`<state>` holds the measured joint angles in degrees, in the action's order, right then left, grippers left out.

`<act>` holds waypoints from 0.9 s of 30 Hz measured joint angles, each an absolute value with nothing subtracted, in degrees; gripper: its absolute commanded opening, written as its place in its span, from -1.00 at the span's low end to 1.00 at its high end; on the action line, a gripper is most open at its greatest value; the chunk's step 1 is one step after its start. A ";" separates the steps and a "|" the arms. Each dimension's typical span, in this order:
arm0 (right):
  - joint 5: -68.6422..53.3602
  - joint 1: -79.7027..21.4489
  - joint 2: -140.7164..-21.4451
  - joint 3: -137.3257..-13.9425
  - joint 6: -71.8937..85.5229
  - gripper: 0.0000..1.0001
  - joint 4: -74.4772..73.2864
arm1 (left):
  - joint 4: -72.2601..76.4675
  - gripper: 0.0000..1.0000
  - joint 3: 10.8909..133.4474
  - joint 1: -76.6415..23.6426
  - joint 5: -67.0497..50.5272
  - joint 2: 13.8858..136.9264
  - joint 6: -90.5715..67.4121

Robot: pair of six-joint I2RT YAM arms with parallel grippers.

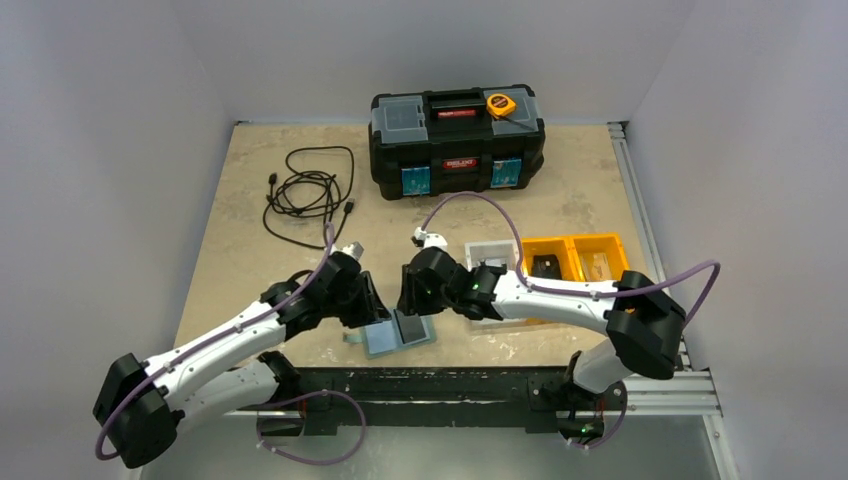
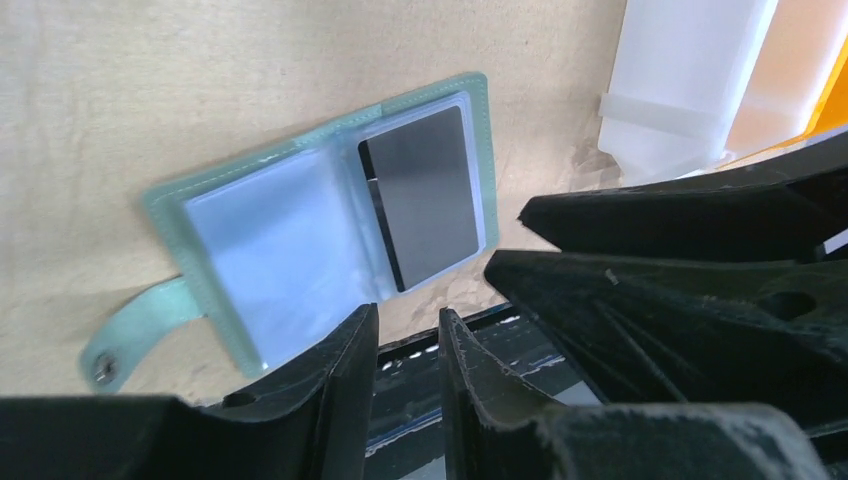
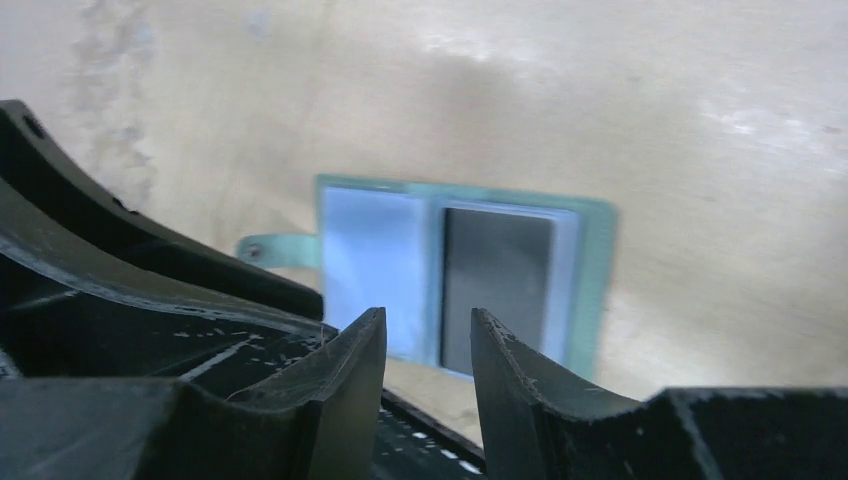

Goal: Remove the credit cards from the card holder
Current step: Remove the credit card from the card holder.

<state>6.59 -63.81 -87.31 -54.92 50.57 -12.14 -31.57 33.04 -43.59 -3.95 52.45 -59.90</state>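
The card holder lies open and flat close to the table's front edge, its small tab sticking out to one side. A black credit card sits in one pale blue pocket, seen also as the black card in the right wrist view; the other pocket looks plain. No tan-orange card shows. My left gripper hovers well above the table by the holder's far edge, open by a narrow gap, holding nothing. My right gripper hangs over the holder from the other side, open and not holding anything.
A black toolbox with an orange tape measure on top stands at the back. A coiled black cable lies at back left. A white bin and orange bins sit right of the right gripper.
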 measured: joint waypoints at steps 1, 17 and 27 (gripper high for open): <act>7.53 -63.44 -86.74 -54.28 50.39 -0.25 -12.93 | -29.87 -0.47 32.40 -43.20 -5.19 53.58 -60.20; 11.38 -63.11 -93.14 -52.25 47.53 -0.39 -17.43 | -9.58 -0.64 23.42 -39.99 -13.80 68.10 -62.00; 12.38 -63.11 -93.58 -52.38 47.53 -0.78 -17.50 | 0.23 -0.65 19.97 -38.50 -17.41 70.54 -62.48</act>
<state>12.38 -63.11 -93.58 -52.38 47.53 -17.50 0.23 19.97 -38.50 -17.41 70.54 -62.48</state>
